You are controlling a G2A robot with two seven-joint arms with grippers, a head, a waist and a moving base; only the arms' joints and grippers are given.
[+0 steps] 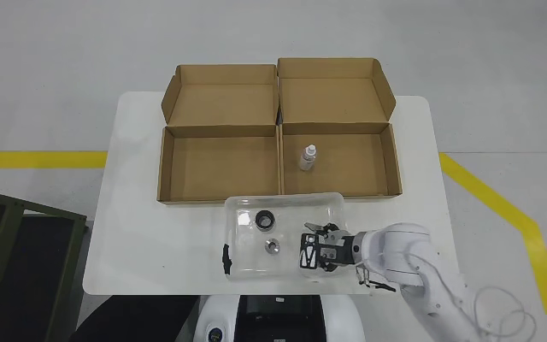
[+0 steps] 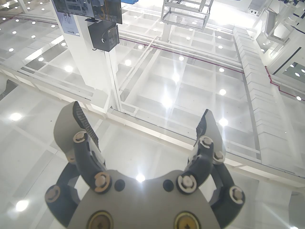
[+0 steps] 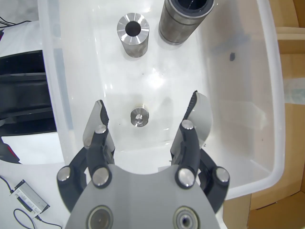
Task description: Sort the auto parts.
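A clear plastic bin (image 1: 329, 202) stands at the table's near edge with metal auto parts in it. My right gripper (image 3: 147, 98) hangs open inside the bin (image 3: 274, 110), its fingers either side of and above a small round metal part (image 3: 139, 117) on the bin floor. Farther along stand a steel sleeve with a bore (image 3: 133, 36) and a larger dark-lined cylindrical bearing (image 3: 185, 13). From above, the right gripper (image 1: 305, 248) is right of the sleeve (image 1: 272, 247) and the bearing (image 1: 265, 221). My left gripper (image 2: 141, 107) is open, holds nothing and points up at a ceiling.
Two open cardboard boxes lie side by side behind the bin. The left box (image 1: 220, 167) is bare inside; the right box (image 1: 389, 162) holds a small white bottle-shaped part (image 1: 308, 157). A black piece (image 1: 226, 256) sits at the bin's left rim.
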